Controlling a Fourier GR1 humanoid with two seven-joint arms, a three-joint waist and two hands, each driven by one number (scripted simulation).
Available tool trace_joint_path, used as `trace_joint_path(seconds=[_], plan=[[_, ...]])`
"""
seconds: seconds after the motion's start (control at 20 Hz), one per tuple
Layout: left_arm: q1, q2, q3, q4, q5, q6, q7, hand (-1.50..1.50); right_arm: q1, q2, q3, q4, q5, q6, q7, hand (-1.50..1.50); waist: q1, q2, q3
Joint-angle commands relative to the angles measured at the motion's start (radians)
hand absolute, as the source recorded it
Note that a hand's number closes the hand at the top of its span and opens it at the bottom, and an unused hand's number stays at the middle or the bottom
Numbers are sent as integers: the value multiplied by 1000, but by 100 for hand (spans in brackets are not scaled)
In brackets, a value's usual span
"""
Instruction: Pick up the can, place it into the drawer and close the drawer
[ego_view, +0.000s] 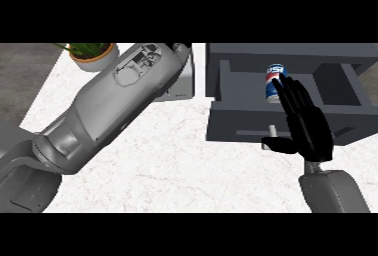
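Right hand (310, 131) open, straight fingertips at the can (272, 80) in the drawer (240, 127).

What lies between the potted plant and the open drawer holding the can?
In the head view, the robot's left forearm crosses the counter between the potted plant and the drawer holding the can.
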Motion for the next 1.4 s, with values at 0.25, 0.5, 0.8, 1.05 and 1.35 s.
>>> trace_joint_path(seconds=[0.25, 0.5, 0.8, 1.05, 1.35], plan=[[61, 146, -11, -193, -36, -24, 137, -150, -175, 32, -59, 386, 86, -167, -23, -150, 20, 9, 9], [144, 211, -18, -276, -51, -34, 165, -150, -268, 13, -110, 534, 108, -242, -42, -150, 28, 12, 9], [215, 254, -7, -366, -60, -42, 179, -150, -412, -11, -186, 730, 100, -374, -94, -150, 41, 19, 10], [301, 285, -32, -509, -79, -14, 233, -150, -549, -12, -224, 874, 127, -431, -64, -150, 51, 16, 10], [364, 321, 7, -539, -97, -37, 200, -150, -703, 4, -250, 1056, 164, -513, -32, -150, 48, 28, 10]])
